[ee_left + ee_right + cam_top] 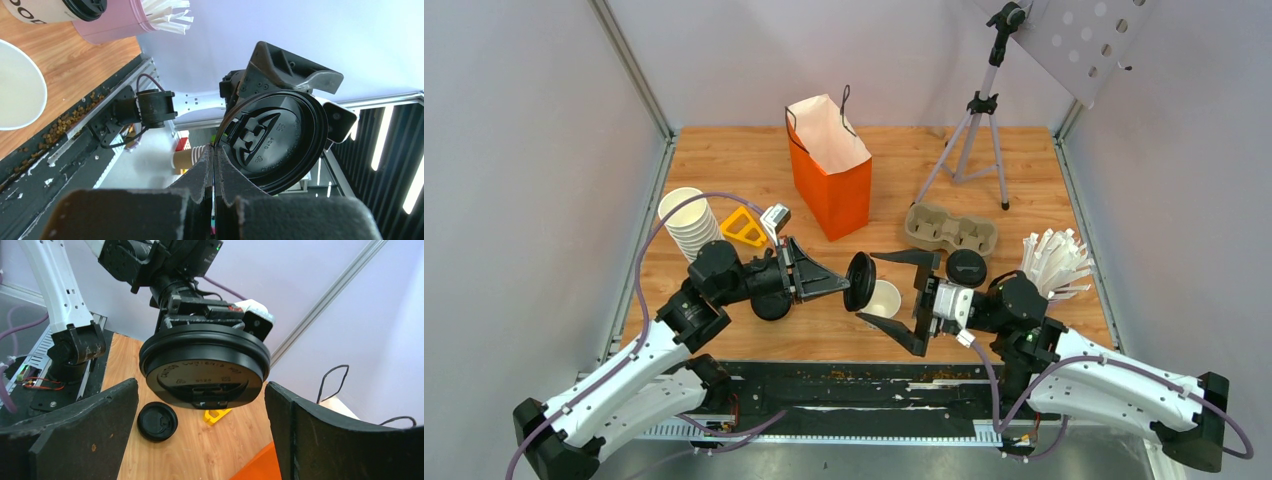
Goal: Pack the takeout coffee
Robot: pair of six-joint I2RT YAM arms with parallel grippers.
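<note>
Black lid [859,281], orange bag [832,190], pink holder [115,25], capped white cup [35,9] with apparently black lettering, woodgrain table [724,160]

The table [724,160] holds an orange bag [829,180], a leaning cup stack [689,225], a yellow wedge [744,228], a pulp tray [951,230], a lidded cup [965,268], a tripod [982,103], a tub of sticks [112,27], a loose lid [157,421] and, seemingly, an open cup [884,298].

We saw white shells and black joints on the left arm [614,375] and the right arm [1114,378], a lilac cable [638,290] trailing each; the right gripper [201,385] had broad, matte black, scuffed fingers [75,435].
</note>
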